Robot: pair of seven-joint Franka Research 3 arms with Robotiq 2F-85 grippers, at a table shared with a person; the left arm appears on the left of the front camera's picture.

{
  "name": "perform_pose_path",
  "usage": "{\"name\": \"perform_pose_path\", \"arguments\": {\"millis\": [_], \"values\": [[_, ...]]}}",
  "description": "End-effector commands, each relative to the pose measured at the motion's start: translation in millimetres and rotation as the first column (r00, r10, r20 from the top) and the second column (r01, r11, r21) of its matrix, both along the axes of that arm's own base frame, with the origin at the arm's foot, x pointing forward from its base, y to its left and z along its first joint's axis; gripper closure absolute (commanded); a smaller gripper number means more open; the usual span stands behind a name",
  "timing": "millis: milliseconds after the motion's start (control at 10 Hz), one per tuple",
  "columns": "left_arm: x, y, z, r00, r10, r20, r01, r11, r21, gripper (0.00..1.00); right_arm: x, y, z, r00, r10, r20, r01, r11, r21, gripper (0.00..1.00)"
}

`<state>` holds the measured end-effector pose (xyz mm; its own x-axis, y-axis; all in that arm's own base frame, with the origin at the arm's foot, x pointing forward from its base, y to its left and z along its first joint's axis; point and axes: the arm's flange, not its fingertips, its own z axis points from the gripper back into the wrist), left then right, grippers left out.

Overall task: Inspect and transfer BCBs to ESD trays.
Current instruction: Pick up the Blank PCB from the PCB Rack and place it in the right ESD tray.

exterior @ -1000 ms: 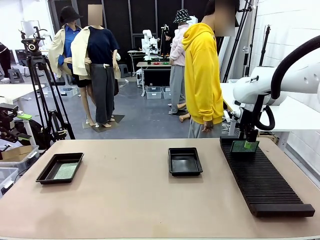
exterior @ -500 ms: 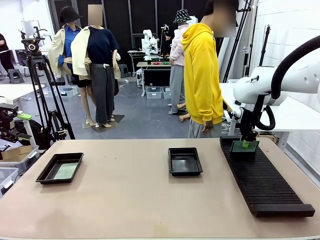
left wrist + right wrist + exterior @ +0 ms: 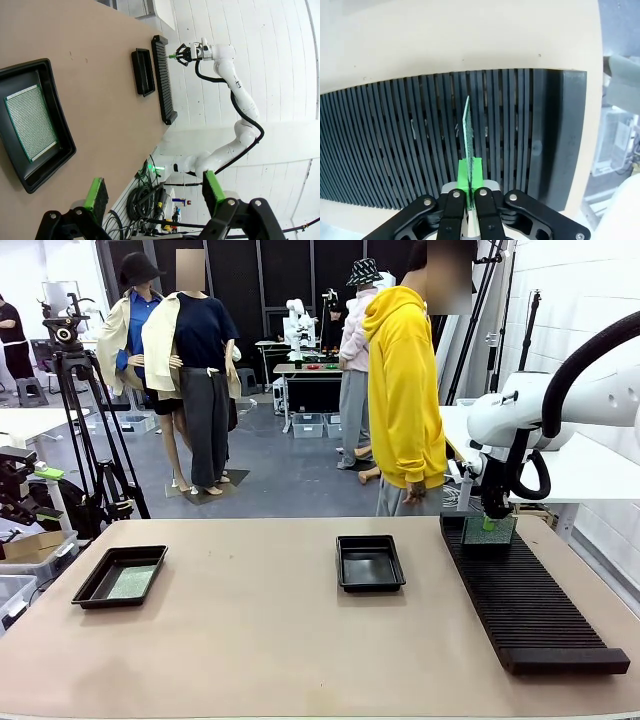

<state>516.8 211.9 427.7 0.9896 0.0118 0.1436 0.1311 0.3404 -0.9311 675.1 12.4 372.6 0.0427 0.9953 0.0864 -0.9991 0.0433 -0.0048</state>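
Green pads pinched tight: the right gripper is clamped on the upper edge of a circuit board. That board stands upright on its edge in a slot of the black ribbed rack. From the front, the gripper points straight down at the rack's far end, close to the far right corner of the tabletop. The rack runs along the right edge toward the near side.

Over to the left gripper: jaws spread wide and free, raised off the tabletop. Its wrist view takes in the left tray, and flat on the tray's floor lies the second board, apart from both grippers. In the front view that tray sits by the tabletop's left edge. The middle tray sits around the centre, nearer the far edge, well apart from the rack and the left tray.

Just beyond the far edge stands a person in a yellow hoodie, arm hanging down.
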Motion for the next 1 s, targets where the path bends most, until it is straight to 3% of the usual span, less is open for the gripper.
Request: {"name": "perform_pose_path", "arguments": {"millis": [0,700,900], "values": [[-0.9,-0.5,2.0,1.000,-0.001,-0.015,0.001,1.000,0.012,0.00,0.2,0.5,-0.2,1.000,0.001,0.009,-0.001,1.000,-0.001,1.00],[-0.9,-0.5,2.0,1.000,-0.001,-0.015,0.001,1.000,0.012,0.00,1.2,0.1,1.3,1.000,0.000,0.007,0.000,1.000,0.000,1.00],[-0.9,-0.5,2.0,1.000,-0.001,-0.015,0.001,1.000,0.012,0.00,-2.5,3.4,15.2,1.000,0.008,0.020,-0.008,1.000,-0.025,1.00]]}}
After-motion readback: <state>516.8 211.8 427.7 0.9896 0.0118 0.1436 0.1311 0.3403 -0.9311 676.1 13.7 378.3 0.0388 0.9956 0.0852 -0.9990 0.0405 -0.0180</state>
